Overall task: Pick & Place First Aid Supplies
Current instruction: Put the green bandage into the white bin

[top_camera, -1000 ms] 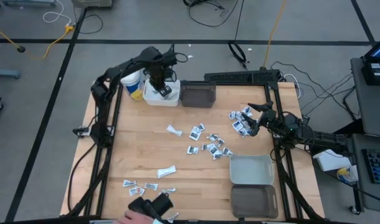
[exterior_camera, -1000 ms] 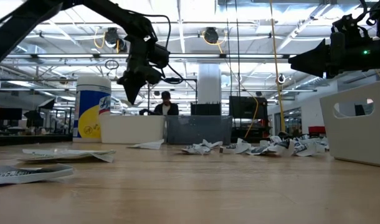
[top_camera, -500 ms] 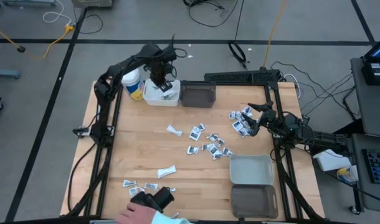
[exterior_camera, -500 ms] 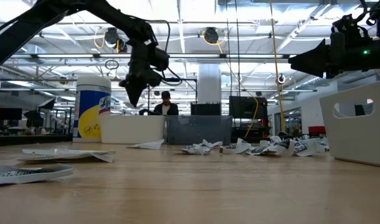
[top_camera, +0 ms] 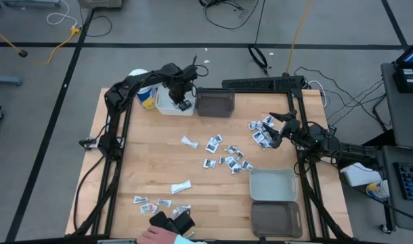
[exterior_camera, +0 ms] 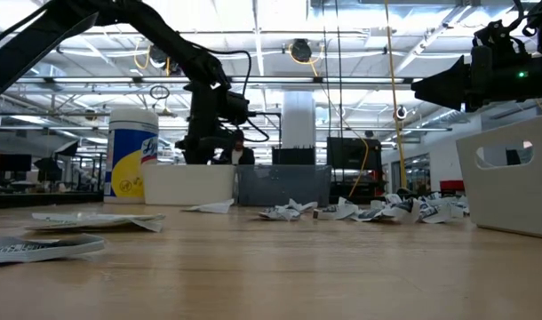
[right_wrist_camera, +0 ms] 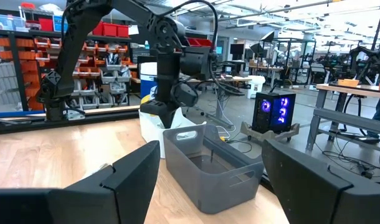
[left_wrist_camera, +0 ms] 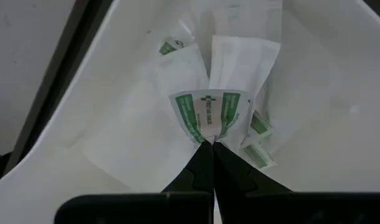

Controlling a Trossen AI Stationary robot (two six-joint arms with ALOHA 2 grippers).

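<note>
My left gripper (top_camera: 183, 102) is down inside the white bin (top_camera: 167, 107) at the table's far left, shut on a white packet with green print (left_wrist_camera: 210, 115). Several more packets (left_wrist_camera: 255, 134) lie on the bin's floor. Small white and silvery packets (top_camera: 227, 157) are scattered flat on the wood at mid-table, with another cluster (top_camera: 261, 132) at the right and a few (top_camera: 156, 202) near the near edge. My right gripper (top_camera: 274, 130) hovers open beside the right cluster, touching nothing. My left gripper pinches the green-printed packet by the narrow edge (left_wrist_camera: 207, 139) nearest the fingers, between its two fingertips. The fingers point down into the white bin. The packet fans out beyond the fingertips over the packets on the bin's floor; whether it touches them I cannot tell.
A dark grey bin (top_camera: 215, 103) stands right of the white one, and a white canister with a yellow band (top_camera: 144, 91) stands left of it. A light grey bin (top_camera: 273, 184) and a dark bin (top_camera: 277, 218) sit near right. A person's hand with a dark object (top_camera: 169, 222) is at the near edge.
My left gripper has moved a little toward the table's right and gone down, from above the white bin to inside it, behind the bin's wall in the low view. The person's hand with the dark object has shifted along the near edge.
</note>
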